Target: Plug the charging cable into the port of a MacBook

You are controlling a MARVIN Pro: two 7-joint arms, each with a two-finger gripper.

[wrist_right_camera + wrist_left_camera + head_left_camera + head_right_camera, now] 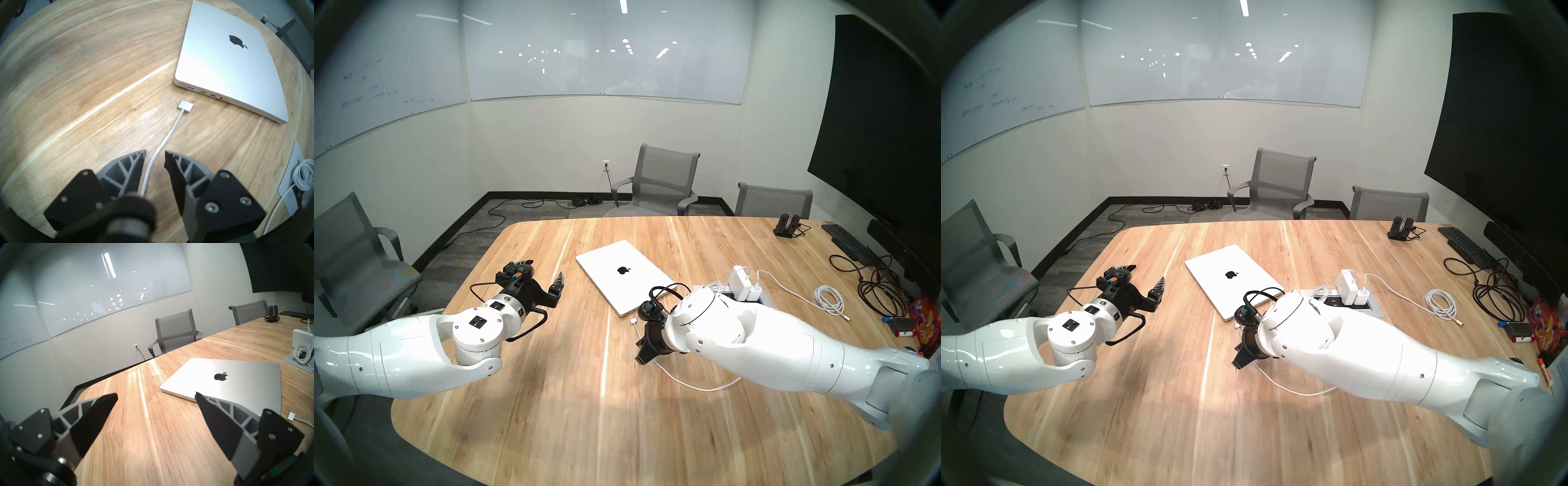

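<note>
On the wooden desk (551, 390) the MacBook (226, 67) lies closed and flat, turned at an angle so that the short edge carrying its ports faces the robot's right arm. That placing suits the job: the row of slots is in plain sight of the right wrist view, with the widest slot at the left end, nearest the corner.

The charging cable (167, 134) runs across the desk toward that edge, and its small flat silver connector (185, 106) rests just short of the laptop, apart from it and nearly lined up with the ports, so nothing is plugged in yet. The cord passes between the two fingers of the right end effector (155, 157), which stands part-way open astride it; the fingers do not appear to clamp it, though whether they brush it I cannot tell. Straddling the cord a little behind the connector looks like preparation for a pinch that would let the plug be steered forward.

The left end effector (156, 395) hangs wide apart and empty above the desk, off to the laptop's other side, probably parked clear or ready to steady the laptop.

For markings, a black apple logo (237, 41) sits at the centre of the lid. Faint handwriting shows on the whiteboard (382, 85), too small to read.
</note>
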